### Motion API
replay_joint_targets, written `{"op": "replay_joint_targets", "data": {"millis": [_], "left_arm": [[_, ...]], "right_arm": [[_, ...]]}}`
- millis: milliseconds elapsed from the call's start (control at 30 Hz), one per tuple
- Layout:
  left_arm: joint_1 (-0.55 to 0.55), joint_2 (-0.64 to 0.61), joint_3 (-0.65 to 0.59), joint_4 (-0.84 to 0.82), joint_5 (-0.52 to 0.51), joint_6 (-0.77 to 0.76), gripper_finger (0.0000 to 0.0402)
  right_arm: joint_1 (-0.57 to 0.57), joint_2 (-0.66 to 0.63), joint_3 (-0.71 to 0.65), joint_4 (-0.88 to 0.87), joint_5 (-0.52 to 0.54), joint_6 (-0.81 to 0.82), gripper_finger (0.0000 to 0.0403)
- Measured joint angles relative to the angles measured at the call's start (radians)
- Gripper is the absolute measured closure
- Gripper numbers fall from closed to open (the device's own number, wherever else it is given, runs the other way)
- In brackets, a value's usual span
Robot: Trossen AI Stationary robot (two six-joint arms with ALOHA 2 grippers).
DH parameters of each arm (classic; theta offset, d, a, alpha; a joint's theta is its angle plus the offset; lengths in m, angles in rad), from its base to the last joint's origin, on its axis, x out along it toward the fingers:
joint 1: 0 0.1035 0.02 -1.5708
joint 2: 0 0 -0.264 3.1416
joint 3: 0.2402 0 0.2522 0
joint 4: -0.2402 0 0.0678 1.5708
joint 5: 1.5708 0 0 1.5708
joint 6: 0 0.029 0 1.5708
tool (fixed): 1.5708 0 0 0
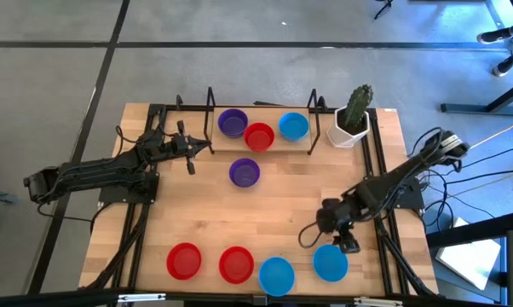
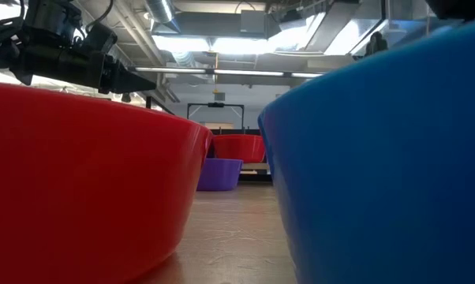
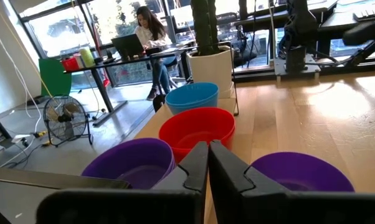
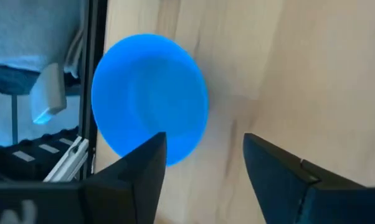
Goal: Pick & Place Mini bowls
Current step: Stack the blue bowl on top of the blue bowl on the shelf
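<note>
Three mini bowls sit in a row at the table's far edge: purple (image 1: pixel 232 123), red (image 1: pixel 259 136) and light blue (image 1: pixel 293 126). Another purple bowl (image 1: pixel 244 172) rests on the table just nearer. Along the near edge stand two red bowls (image 1: pixel 184 260) (image 1: pixel 236 264) and two blue ones (image 1: pixel 276 275) (image 1: pixel 330 262). My left gripper (image 1: pixel 207 147) is shut and empty, level with the far row; its wrist view shows the fingers (image 3: pixel 208 155) closed before the red bowl (image 3: pixel 197 129). My right gripper (image 4: pixel 203 155) is open, pointing down just beside the rightmost blue bowl (image 4: pixel 149 99).
A white pot with a green cactus (image 1: pixel 352 119) stands at the far right corner. Dark upright rack posts (image 1: pixel 210 107) (image 1: pixel 314 111) flank the far row. Bare wood lies in the table's middle (image 1: pixel 282 213). A person sits at a desk (image 3: pixel 147 31) beyond the table.
</note>
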Motion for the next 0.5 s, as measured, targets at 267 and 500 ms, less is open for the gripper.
{"op": "replay_joint_targets", "data": {"millis": [267,500], "left_arm": [[0.000,0.000,0.000,0.000,0.000,0.001,0.0394],[0.000,0.000,0.000,0.000,0.000,0.002,0.0389]], "right_arm": [[0.051,0.168,-0.001,0.062,0.000,0.005,0.0189],[0.057,0.250,-0.001,0.095,0.000,0.005,0.0189]]}}
